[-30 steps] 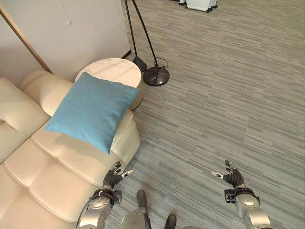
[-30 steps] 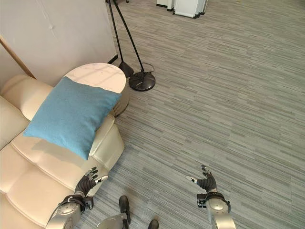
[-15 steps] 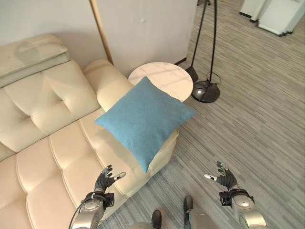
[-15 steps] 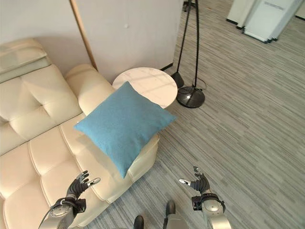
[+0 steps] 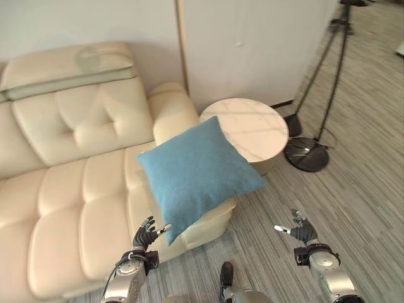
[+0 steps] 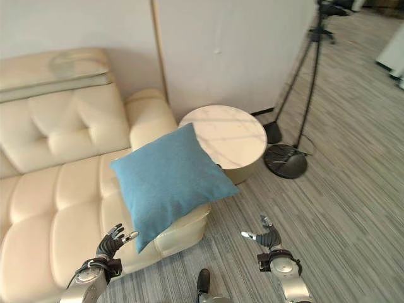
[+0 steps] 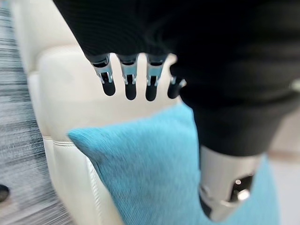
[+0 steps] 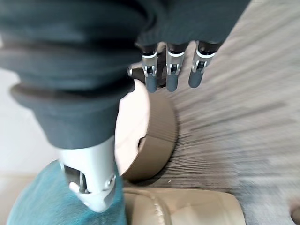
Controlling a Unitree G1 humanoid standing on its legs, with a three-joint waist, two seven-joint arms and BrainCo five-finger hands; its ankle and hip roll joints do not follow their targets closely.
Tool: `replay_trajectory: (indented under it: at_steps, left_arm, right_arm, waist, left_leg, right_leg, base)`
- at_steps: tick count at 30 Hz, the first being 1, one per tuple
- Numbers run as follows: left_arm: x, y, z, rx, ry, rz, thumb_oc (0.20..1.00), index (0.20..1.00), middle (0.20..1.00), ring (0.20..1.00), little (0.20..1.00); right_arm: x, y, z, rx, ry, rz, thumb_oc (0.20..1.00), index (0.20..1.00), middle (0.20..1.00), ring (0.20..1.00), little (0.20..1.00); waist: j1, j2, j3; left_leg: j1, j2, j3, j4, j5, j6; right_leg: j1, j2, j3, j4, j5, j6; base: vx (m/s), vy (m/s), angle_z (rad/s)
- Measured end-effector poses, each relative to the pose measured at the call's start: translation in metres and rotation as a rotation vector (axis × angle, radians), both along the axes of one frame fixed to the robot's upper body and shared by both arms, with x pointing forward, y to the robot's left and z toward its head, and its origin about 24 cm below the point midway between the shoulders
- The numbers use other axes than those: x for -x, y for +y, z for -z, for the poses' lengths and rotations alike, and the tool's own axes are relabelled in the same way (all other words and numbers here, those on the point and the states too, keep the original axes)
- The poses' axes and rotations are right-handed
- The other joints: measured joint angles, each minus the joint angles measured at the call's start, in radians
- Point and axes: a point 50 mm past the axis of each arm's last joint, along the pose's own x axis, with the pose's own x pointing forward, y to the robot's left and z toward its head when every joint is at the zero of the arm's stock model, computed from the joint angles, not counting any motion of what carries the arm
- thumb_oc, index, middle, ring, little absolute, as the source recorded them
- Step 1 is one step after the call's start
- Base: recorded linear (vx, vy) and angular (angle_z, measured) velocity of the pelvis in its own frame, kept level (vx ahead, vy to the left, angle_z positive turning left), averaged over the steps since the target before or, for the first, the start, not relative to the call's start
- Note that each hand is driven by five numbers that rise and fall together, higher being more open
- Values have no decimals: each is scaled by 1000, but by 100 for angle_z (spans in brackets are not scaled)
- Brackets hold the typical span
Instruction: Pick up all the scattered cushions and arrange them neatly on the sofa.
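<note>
Cushion (image 5: 199,173) hides sofa (image 5: 76,189) armrest's front.

Round side table (image 5: 249,130) beside floor lamp base (image 5: 307,155)

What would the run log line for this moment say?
cushion: blue, on sofa end by armrest | left hand: open, empty | right hand: open, empty | side table: beside sofa

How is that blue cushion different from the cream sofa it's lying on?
The blue cushion is teal cloth; the sofa is cream, smooth and tufted. The cushion is small and lies skewed, one corner hanging over the sofa's front edge by the armrest, while the sofa stands squarely against the wall. Both look soft and padded.
</note>
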Motion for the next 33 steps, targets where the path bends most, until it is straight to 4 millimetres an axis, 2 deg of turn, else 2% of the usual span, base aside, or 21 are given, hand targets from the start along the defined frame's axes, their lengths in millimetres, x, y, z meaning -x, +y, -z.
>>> replay_trajectory:
  at_steps: [2, 4, 5, 6, 7, 8, 9, 10, 11, 14, 16, 18, 20, 21, 22, 23, 26, 28, 31, 32, 33]
  left_arm:
    - [1, 1, 0, -3, 4, -2, 1000, 1000, 1000, 1000, 1000]
    - [-1, -2, 0, 3, 1, 0, 1000, 1000, 1000, 1000, 1000]
    - [-2, -6, 1, 13, -4, -2, 1000, 1000, 1000, 1000, 1000]
    - [-6, -6, 0, 13, -3, -1, 1000, 1000, 1000, 1000, 1000]
    - [-8, -3, -2, 4, -6, -3, 1000, 1000, 1000, 1000, 1000]
    - [-6, 8, -2, -24, 7, -21, 1000, 1000, 1000, 1000, 1000]
    - [-2, 4, 5, -3, 33, -30, 1000, 1000, 1000, 1000, 1000]
    - [5, 0, 7, 6, 41, -21, 1000, 1000, 1000, 1000, 1000]
    - [6, -2, 9, 12, 50, -19, 1000, 1000, 1000, 1000, 1000]
    - [10, -1, 11, 14, 59, -18, 1000, 1000, 1000, 1000, 1000]
    - [13, 3, 12, 1, 73, -22, 1000, 1000, 1000, 1000, 1000]
    - [17, 9, 12, -16, 87, -23, 1000, 1000, 1000, 1000, 1000]
    - [17, 14, 11, -35, 88, -21, 1000, 1000, 1000, 1000, 1000]
    - [18, 18, 10, -49, 92, -20, 1000, 1000, 1000, 1000, 1000]
    - [18, 19, 10, -53, 95, -19, 1000, 1000, 1000, 1000, 1000]
    - [16, 20, 8, -58, 89, -18, 1000, 1000, 1000, 1000, 1000]
    - [15, 25, 5, -79, 84, -12, 1000, 1000, 1000, 1000, 1000]
    - [14, 26, 5, -103, 86, 2, 1000, 1000, 1000, 1000, 1000]
    - [18, 25, 8, -95, 100, -1, 1000, 1000, 1000, 1000, 1000]
    - [19, 25, 9, -94, 105, 0, 1000, 1000, 1000, 1000, 1000]
    - [23, 22, 12, -81, 116, -1, 1000, 1000, 1000, 1000, 1000]
  right_arm:
    - [-3, 2, -1, -2, -8, -3, 1000, 1000, 1000, 1000, 1000]
    - [2, 4, 4, -10, 17, 0, 1000, 1000, 1000, 1000, 1000]
    - [3, -1, 3, -1, 13, 7, 1000, 1000, 1000, 1000, 1000]
    - [7, -3, 6, -1, 32, 26, 1000, 1000, 1000, 1000, 1000]
    - [13, 1, 11, -13, 51, 28, 1000, 1000, 1000, 1000, 1000]
    - [12, 14, 11, -51, 36, 10, 1000, 1000, 1000, 1000, 1000]
    - [8, 10, 7, -35, 22, 6, 1000, 1000, 1000, 1000, 1000]
    - [10, 4, 4, -23, 16, 14, 1000, 1000, 1000, 1000, 1000]
    - [9, 3, 5, -24, 15, 28, 1000, 1000, 1000, 1000, 1000]
    - [13, 2, 6, -14, 28, 15, 1000, 1000, 1000, 1000, 1000]
    - [17, 5, 10, -31, 43, 11, 1000, 1000, 1000, 1000, 1000]
    - [22, 9, 14, -49, 60, 5, 1000, 1000, 1000, 1000, 1000]
    - [27, 10, 17, -52, 76, 8, 1000, 1000, 1000, 1000, 1000]
    - [23, 13, 16, -58, 66, 8, 1000, 1000, 1000, 1000, 1000]
    - [23, 17, 17, -72, 67, 6, 1000, 1000, 1000, 1000, 1000]
    - [28, 20, 20, -82, 83, 6, 1000, 1000, 1000, 1000, 1000]
    - [28, 25, 23, -102, 100, 0, 1000, 1000, 1000, 1000, 1000]
    - [26, 25, 23, -100, 100, 1, 1000, 1000, 1000, 1000, 1000]
    - [23, 26, 22, -101, 92, -3, 1000, 1000, 1000, 1000, 1000]
    - [24, 26, 23, -102, 98, -1, 1000, 1000, 1000, 1000, 1000]
    - [28, 24, 28, -99, 123, 4, 1000, 1000, 1000, 1000, 1000]
  waist:
    - [3, 2, 18]
    - [-4, 30, 26]
    - [4, 81, 31]
    - [-9, 89, 36]
    - [-15, 64, 20]
    - [-15, 4, 12]
    - [-16, 48, 13]
    - [-26, 73, -11]
    - [-25, 81, -12]
    - [-18, 76, -35]
    - [-14, 72, -45]
    - [-16, 48, -63]
    - [-26, 37, -68]
    - [-25, 47, -60]
    - [-33, 63, -56]
    - [-44, 63, -57]
    - [-46, 50, -63]
    - [-49, 45, -64]
    - [-52, 33, -60]
    - [-54, 19, -53]
    - [-59, 30, -52]
  left_leg:
    - [-28, 21, 86, -77, 11, 4]
    - [-66, 54, 152, -193, 62, 13]
    - [-90, 130, 158, -212, 58, -2]
    - [-120, 168, 211, -200, 83, -38]
    - [-140, 163, 263, -204, 93, -33]
    - [-138, 110, 279, -142, 91, -21]
    - [-105, 137, 249, -135, 67, -15]
    - [-33, 131, 232, -196, 52, -25]
    - [-1, 122, 234, -247, 119, -15]
    - [22, 89, 231, -283, 162, 29]
    - [35, 54, 234, -282, 185, 60]
    - [51, 7, 238, -301, 171, 78]
    - [61, -32, 237, -304, 177, 108]
    - [79, -38, 237, -327, 179, 128]
    - [98, -39, 232, -352, 186, 124]
    - [105, -41, 232, -352, 185, 121]
    - [109, -50, 238, -352, 180, 114]
    - [115, -49, 238, -352, 173, 103]
    - [139, -48, 253, -352, 162, 85]
    - [166, -50, 251, -354, 152, 67]
    - [184, -37, 246, -360, 134, 41]
  right_leg:
    - [4, -3, -40, -1, -9, 2]
    - [14, 13, -86, 10, -66, 76]
    - [-34, 50, -61, 156, -98, 8]
    - [-50, 46, -129, 183, -130, -36]
    - [-51, 28, -138, 159, -130, -21]
    - [-31, -12, -130, 99, -139, 45]
    - [-24, 14, -124, 141, -175, 73]
    - [0, -1, -114, 169, -197, 99]
    - [15, -4, -125, 163, -157, 55]
    - [19, -34, -119, 173, -157, 75]
    - [12, -78, -112, 231, -179, 113]
    - [-25, -132, -88, 315, -194, 136]
    - [-44, -173, -38, 380, -206, 161]
    - [-112, -181, 33, 500, -214, 172]
    - [-143, -176, 87, 552, -234, 190]
    - [-139, -172, 110, 512, -244, 205]
    - [-120, -174, 114, 309, -224, 217]
    - [-105, -174, 100, 115, -120, 238]
    - [-95, -178, 95, 0, -36, 243]
    - [-73, -183, 98, 1, -13, 241]
    - [-60, -178, 93, 1, 34, 232]
  base:
    - [92, 8, 56]
    - [155, 48, 81]
    - [159, 90, 75]
    - [205, 131, 74]
    - [213, 122, 74]
    - [279, 238, 32]
    - [192, 255, 4]
    - [174, 268, 1]
    - [97, 198, 7]
    - [137, 175, 0]
    - [80, 143, 12]
    - [55, 124, 15]
    - [94, 122, 13]
    - [101, 12, 5]
    - [100, -29, 7]
    - [89, -68, 19]
    - [78, -74, 0]
    - [156, -209, -8]
    - [127, -194, -10]
    - [190, -288, 1]
    - [158, -256, -2]
